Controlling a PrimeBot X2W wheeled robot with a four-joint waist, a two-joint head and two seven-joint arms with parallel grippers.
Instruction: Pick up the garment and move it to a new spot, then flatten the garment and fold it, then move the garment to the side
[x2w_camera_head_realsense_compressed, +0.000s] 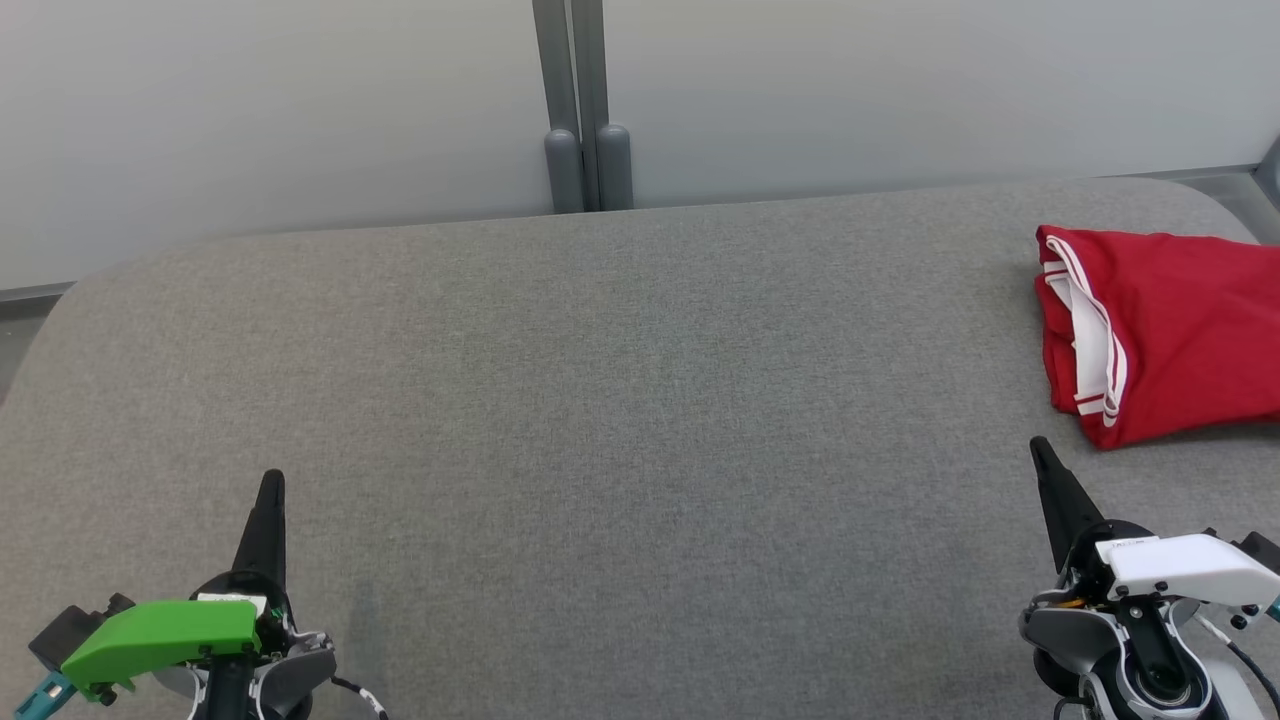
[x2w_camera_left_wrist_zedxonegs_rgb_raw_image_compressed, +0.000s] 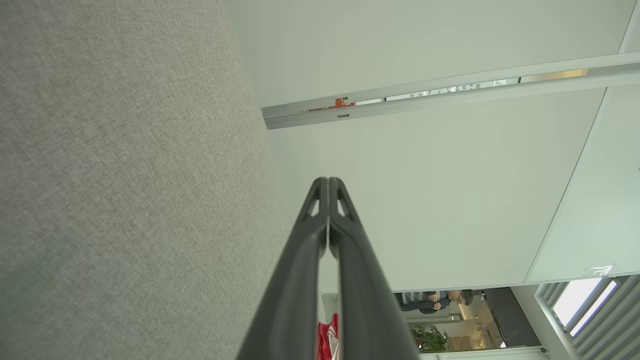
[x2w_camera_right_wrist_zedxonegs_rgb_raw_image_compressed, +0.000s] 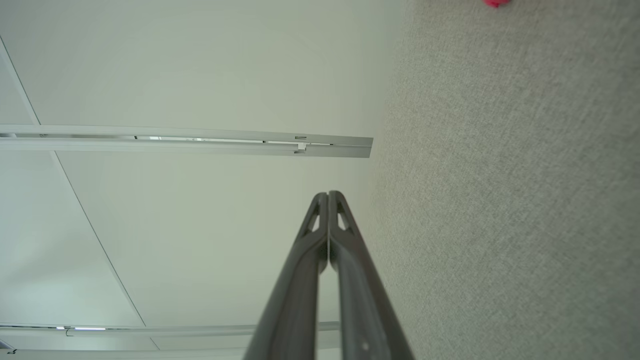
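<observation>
Head view: garment (x2w_camera_head_realsense_compressed: 1170, 330) sits folded on the table's (x2w_camera_head_realsense_compressed: 640, 400) far right, cut off by the edge, lettering hidden; left wrist view: left gripper (x2w_camera_left_wrist_zedxonegs_rgb_raw_image_compressed: 328, 181) pinched tight, empty; right wrist view: right gripper (x2w_camera_right_wrist_zedxonegs_rgb_raw_image_compressed: 328, 194) likewise, just a red sliver (x2w_camera_right_wrist_zedxonegs_rgb_raw_image_compressed: 496, 2) up top.

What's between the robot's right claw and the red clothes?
Only bare grey fabric surface, in the head view; the right gripper and folded red garment sit apart.
</observation>
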